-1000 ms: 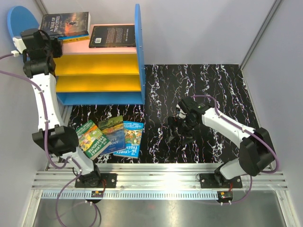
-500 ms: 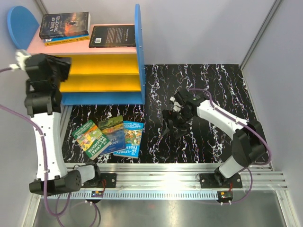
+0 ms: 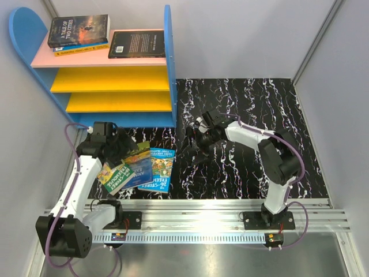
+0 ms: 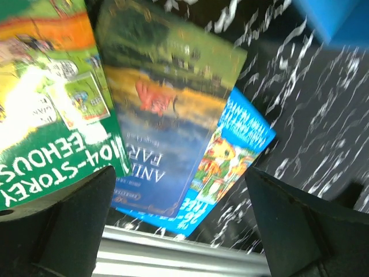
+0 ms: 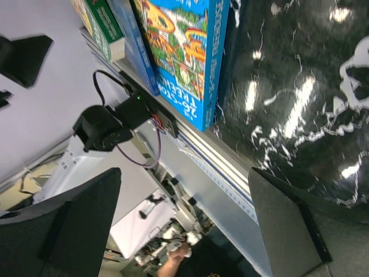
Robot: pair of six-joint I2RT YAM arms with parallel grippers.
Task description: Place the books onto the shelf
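Left gripper (image 3: 119, 151) lowered (open), shelf (image 3: 169, 69) holds books (image 3: 136, 44)

Both arms were built of white tubular links joined by bulky black joint housings. Behind the left gripper (image 3: 118, 151), the left arm (image 3: 78, 179) carried a thin purple cable (image 3: 74, 123) looping off its wrist. A matching purple cable (image 3: 294, 154) arched behind the right gripper (image 3: 193, 138) along the right arm (image 3: 245, 135). Both grippers were black. Seen from the wrist cameras, the fingers (image 4: 63, 225) were matte black wedges with flat, sloping faces.
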